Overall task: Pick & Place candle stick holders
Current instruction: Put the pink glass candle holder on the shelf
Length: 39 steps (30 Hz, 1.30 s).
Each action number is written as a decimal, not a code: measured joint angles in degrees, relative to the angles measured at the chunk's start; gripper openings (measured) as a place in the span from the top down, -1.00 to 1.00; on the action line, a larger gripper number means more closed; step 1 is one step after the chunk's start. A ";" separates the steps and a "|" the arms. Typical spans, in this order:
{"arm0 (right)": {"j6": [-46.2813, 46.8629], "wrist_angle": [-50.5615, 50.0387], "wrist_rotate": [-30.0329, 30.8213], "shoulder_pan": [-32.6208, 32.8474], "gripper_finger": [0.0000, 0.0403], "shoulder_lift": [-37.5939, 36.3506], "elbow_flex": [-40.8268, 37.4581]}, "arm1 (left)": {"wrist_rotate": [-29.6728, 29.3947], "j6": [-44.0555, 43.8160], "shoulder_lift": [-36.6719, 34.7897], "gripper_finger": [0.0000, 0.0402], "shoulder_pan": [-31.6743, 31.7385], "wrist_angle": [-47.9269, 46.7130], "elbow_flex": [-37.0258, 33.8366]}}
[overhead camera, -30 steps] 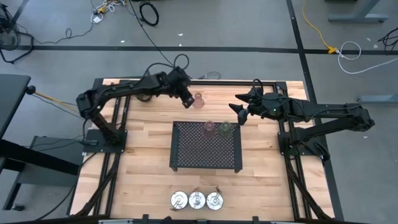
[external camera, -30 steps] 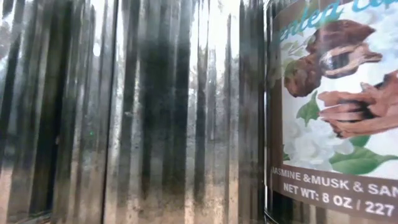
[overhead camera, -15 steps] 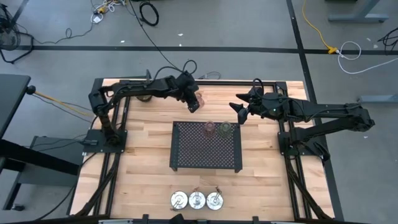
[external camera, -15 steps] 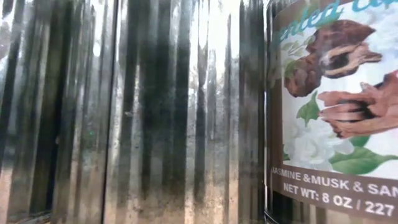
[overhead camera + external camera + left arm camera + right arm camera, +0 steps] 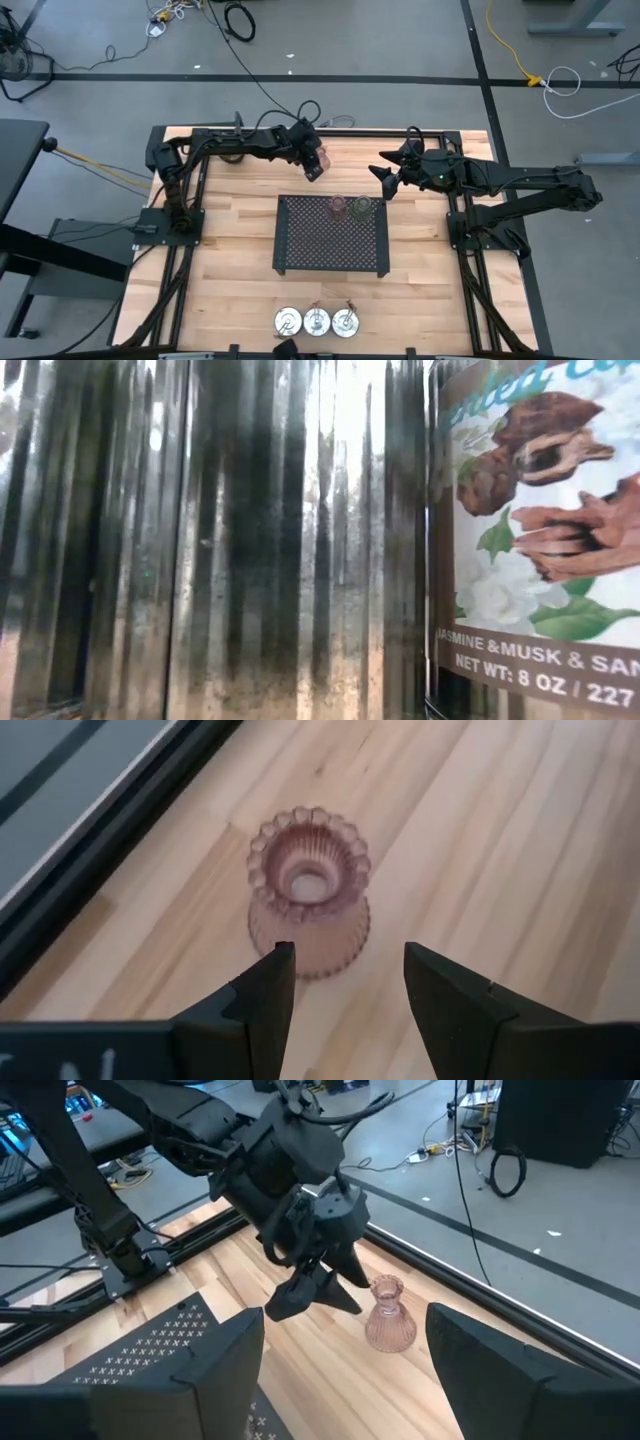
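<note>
A pink ribbed glass candle stick holder stands upright on its base near the table's far edge. My left gripper is open and slants down just short of it, touching nothing. The right wrist view shows the same gripper beside the holder. Another pink holder and a green one stand on the black perforated tray. Three silver dish holders sit at the near edge. My right gripper hangs open above the tray's far right corner.
The table's dark frame rail runs close behind the pink holder. The low view is filled by a ribbed shiny surface and a labelled candle jar. Bare wood lies to the left of the tray.
My left gripper has come down and reached toward the table's right, closing in on the pink holder at the far edge. Its fingers have stayed open. The holder has not moved.
</note>
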 joint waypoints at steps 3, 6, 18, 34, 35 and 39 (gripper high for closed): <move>0.00 -0.22 -0.02 0.00 -0.39 0.00 0.00 | -0.05 0.04 0.51 0.04 0.00 1.55 0.02; 0.00 -0.22 -0.02 0.00 -0.39 0.00 0.00 | -0.04 0.02 1.46 0.04 -0.02 2.89 0.00; 1.15 -0.22 -0.13 0.00 -0.39 0.00 0.00 | -2.28 0.92 3.65 0.04 -0.07 7.61 0.02; 2.72 -0.20 -0.13 0.00 -0.39 0.00 0.00 | -5.78 1.90 4.93 0.04 0.33 11.83 0.02; 2.84 -0.17 -0.13 0.00 -0.39 0.00 0.00 | -6.08 1.89 5.29 0.04 0.37 11.72 0.00; 2.84 -0.17 -0.09 0.00 -0.39 0.00 0.00 | -7.23 1.62 6.14 0.04 0.20 12.37 0.00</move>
